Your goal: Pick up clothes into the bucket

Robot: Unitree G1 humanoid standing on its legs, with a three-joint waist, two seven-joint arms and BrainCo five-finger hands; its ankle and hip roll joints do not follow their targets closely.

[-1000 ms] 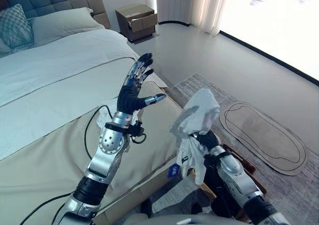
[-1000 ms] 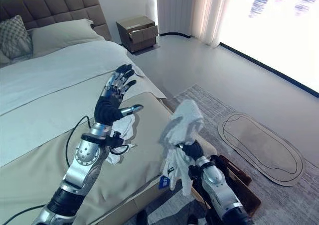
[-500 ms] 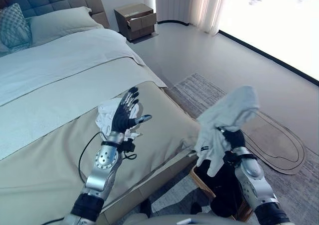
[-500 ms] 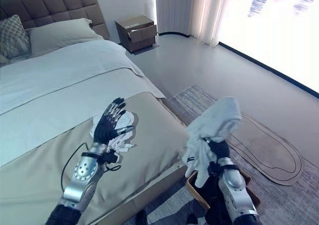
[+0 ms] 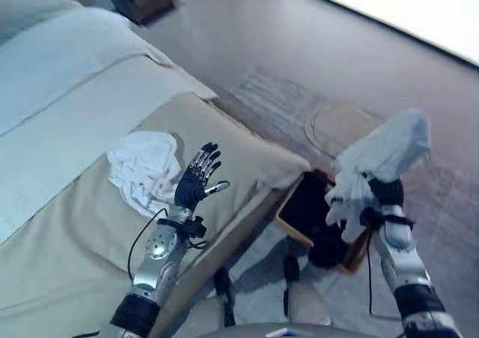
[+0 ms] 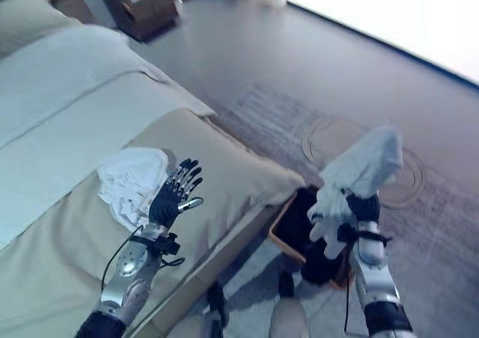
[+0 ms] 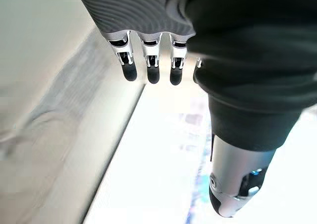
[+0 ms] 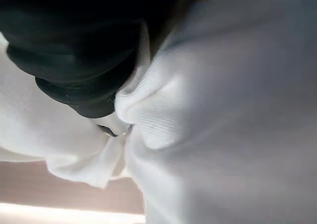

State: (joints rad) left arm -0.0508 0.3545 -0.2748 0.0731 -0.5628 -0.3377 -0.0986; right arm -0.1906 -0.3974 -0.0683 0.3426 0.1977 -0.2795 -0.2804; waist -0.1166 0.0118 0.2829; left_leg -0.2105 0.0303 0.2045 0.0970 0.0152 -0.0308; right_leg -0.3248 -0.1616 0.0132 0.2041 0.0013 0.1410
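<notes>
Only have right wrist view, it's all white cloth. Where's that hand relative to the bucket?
Observer: The right hand holds the white garment up in the air, just to the right of the dark bucket on the floor by the bed.
Operator: Anything left on the bed?
Observer: Yes, a second white garment lies crumpled on the beige cover.
Operator: Left hand?
Observer: The left hand is raised above the bed beside that garment, fingers straight, holding nothing.
</notes>
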